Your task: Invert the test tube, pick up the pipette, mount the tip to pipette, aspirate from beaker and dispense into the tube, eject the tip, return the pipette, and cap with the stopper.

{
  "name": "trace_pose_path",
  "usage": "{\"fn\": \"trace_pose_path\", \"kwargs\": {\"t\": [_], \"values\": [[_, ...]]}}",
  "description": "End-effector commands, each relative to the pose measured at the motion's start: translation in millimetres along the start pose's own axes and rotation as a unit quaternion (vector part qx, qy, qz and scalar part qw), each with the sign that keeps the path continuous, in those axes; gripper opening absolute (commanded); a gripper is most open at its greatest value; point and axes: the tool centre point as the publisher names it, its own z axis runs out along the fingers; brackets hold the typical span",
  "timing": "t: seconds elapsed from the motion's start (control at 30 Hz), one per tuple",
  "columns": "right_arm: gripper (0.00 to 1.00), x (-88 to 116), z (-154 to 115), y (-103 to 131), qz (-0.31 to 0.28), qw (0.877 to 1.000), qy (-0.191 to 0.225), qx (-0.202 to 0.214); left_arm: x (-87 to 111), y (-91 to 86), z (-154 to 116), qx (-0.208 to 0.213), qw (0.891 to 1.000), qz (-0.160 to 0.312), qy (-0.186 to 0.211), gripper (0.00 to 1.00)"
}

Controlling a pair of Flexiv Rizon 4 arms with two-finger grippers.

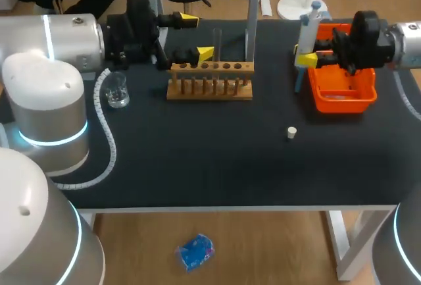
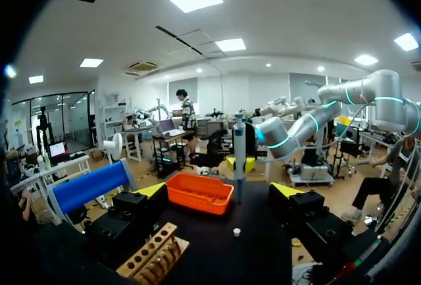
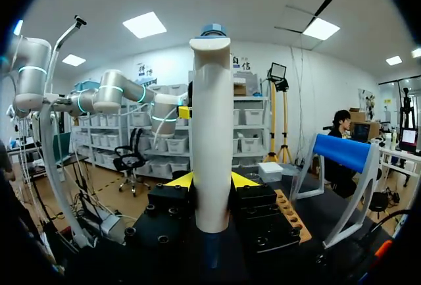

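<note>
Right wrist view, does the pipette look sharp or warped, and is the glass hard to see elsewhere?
Right wrist view: the pipette is sharp, evenly lit and straight, looming large. Head view: the clear test tube nearly vanishes against the background; the beaker shows small glints.

Black tabletop [image 1: 197, 166]: wooden rack [image 1: 210, 82] mid far edge, glass beaker [image 1: 118, 91] near left edge, orange bin [image 1: 342, 93] far right, white stopper [image 1: 292, 132] right of centre.

Black surface [image 1: 217, 160] — matte and wide.
White leg [image 1: 343, 249] at 5 o'clock — pale front edge along 6 o'clock.
</note>
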Motion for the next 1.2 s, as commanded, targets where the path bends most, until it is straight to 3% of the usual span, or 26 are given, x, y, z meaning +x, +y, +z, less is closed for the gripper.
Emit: {"fn": "trace_pose_path", "kwargs": {"t": [0.03,0.3,0.67,1.2], "values": [[0.00,-1,20,-10,0.000,1.000,0.015,-0.013,-8.1,7.7,-29,0.012,0.999,-0.001,0.032,1.00],[0.00,11,58,-19,0.005,0.999,0.047,-0.016,-15.8,16.8,-53,0.019,0.999,0.004,0.029,1.00],[0.00,24,110,-30,0.022,0.995,0.094,-0.017,-10.0,21.1,-56,0.034,0.999,0.017,0.033,1.00],[0.00,24,113,-33,0.021,0.995,0.095,-0.016,-10.1,24.2,-50,0.031,0.999,0.015,0.029,1.00]]}}
